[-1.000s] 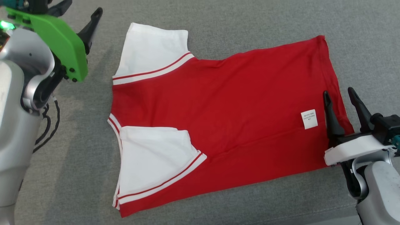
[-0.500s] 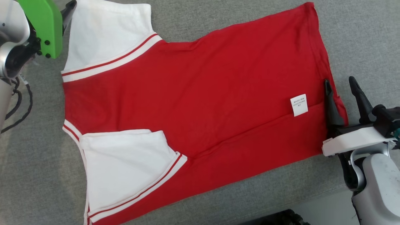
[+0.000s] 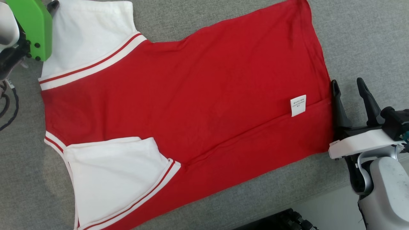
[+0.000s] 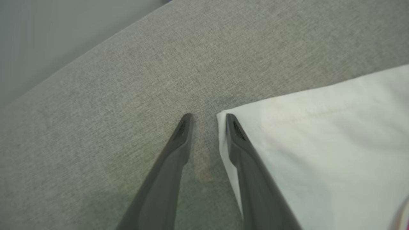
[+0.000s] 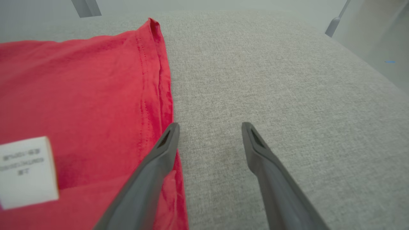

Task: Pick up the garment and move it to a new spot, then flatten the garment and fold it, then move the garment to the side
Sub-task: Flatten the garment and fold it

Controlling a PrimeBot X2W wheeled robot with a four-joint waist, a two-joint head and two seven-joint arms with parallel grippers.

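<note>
The red garment (image 3: 198, 95) with two white sleeves lies spread flat on the grey cushion (image 3: 358, 38). One sleeve (image 3: 89, 35) points to the upper left, the other (image 3: 118, 179) is folded in at the lower left. My left gripper (image 4: 208, 117) is open at the upper sleeve's corner (image 4: 319, 143), one finger overlapping its edge. My right gripper (image 3: 348, 86) stands open at the hem (image 5: 159, 80), its left finger over the red edge, the other above bare cushion. A white label (image 3: 298, 105) sits near the hem.
The cushion's front edge runs across the lower right, with pale floor (image 3: 329, 207) beyond it and a dark object (image 3: 284, 220) at the bottom. A black cable (image 3: 8, 105) hangs by my left arm. Bare cushion lies right of the hem.
The head camera has swung, so the whole picture slid left and the garment looks more tilted. My left gripper now sits closer to the upper sleeve's corner. The right gripper stays open at the hem.
</note>
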